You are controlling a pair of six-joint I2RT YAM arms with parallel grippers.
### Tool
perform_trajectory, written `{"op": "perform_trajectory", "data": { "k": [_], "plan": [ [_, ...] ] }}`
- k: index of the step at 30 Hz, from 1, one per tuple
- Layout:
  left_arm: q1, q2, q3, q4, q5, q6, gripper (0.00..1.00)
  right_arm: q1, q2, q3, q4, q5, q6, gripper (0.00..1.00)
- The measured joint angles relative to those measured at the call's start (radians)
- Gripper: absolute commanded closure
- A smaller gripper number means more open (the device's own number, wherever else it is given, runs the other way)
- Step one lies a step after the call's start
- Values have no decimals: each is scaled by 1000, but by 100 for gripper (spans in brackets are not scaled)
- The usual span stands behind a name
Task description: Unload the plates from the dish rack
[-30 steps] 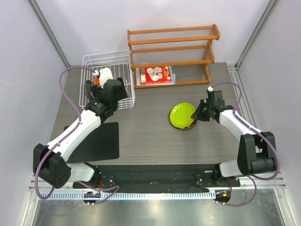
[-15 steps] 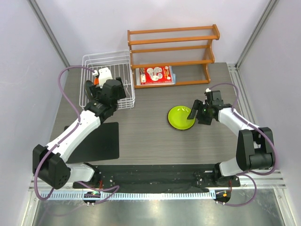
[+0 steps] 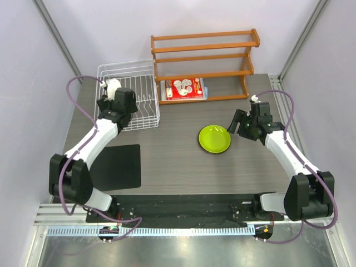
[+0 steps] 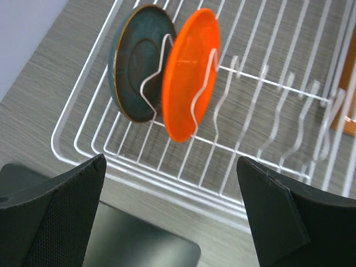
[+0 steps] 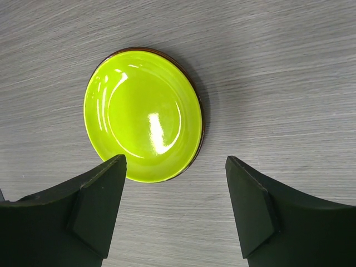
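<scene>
Lime green plate (image 3: 214,139) is laid flat on the table (image 3: 178,161), well apart from the dish rack (image 4: 278,111); a dark rim is seen at its edge, and whether another plate is hidden beneath cannot be told. Orange plate (image 4: 189,78) and dark teal plate (image 4: 136,61) are left upright in neighbouring rack slots, so about half is judged done. Left gripper (image 4: 169,167) is held wide open and empty facing those two; right gripper (image 5: 175,161) is parted over the green plate, nothing gripped.
</scene>
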Motion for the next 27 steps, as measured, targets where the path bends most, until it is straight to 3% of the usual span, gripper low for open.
{"op": "perform_trajectory", "data": {
  "k": [9,20,27],
  "plan": [
    [139,209,57,93,81,32,2,0,18,2,-1,2,-1,23],
    [157,324,149,165,110,53,30,0,66,2,-1,11,-16,23],
    [168,339,193,175,105,56,31,0,90,2,-1,10,-21,23]
  ]
}}
